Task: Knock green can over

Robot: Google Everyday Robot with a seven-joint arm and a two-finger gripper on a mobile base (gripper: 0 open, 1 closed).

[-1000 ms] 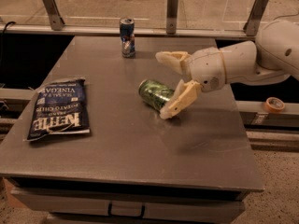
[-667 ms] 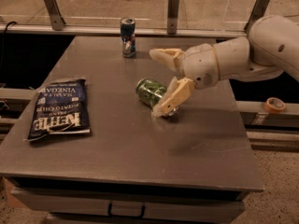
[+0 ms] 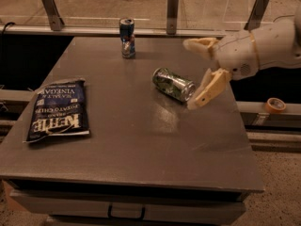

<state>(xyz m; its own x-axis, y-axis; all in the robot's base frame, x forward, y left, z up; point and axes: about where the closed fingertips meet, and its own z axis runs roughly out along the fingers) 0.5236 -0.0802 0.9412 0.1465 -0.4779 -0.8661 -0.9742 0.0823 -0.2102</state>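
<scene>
The green can lies on its side on the grey table, right of centre, its silver top pointing to the right and towards me. My gripper is open just to the right of the can. One cream finger reaches over the far side. The other finger angles down close beside the can's silver end. The white arm comes in from the right edge.
A slim blue can stands upright near the table's far edge. A dark blue chip bag lies flat at the left. A roll of tape sits on a ledge off the table's right side. A railing runs behind the table.
My gripper has drawn back to the right. The green can stays lying on its side, now left of the fingers.
</scene>
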